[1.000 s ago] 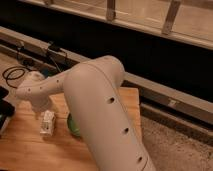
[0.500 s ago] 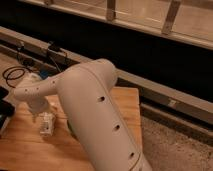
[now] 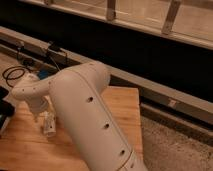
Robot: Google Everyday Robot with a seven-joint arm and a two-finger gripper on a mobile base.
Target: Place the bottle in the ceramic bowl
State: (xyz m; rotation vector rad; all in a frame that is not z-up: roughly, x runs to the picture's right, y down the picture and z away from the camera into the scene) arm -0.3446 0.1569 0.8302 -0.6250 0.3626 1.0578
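At nine o'clock on tabletop (image 3: 122, 105), my claw (image 3: 44, 116) is at bottle (image 3: 49, 126), not yet gripping; ceramic bowl hidden behind my arm (image 3: 87, 117); placing not yet done.

The large white robot arm (image 3: 85, 115) has a smooth, hard plastic-looking shell with a soft sheen, pierced by small dark holes. In the lower left of the frame, under the arm's rounded wrist, the gripper (image 3: 45, 116) sits at the small white plastic bottle (image 3: 49, 126), whose pale label looks matt. The light wooden table top (image 3: 122, 107) is matt with faint grain. The grey speckled floor (image 3: 175, 145) at the lower right looks rough. The thin black cable (image 3: 12, 75) at the upper left looks rubbery.
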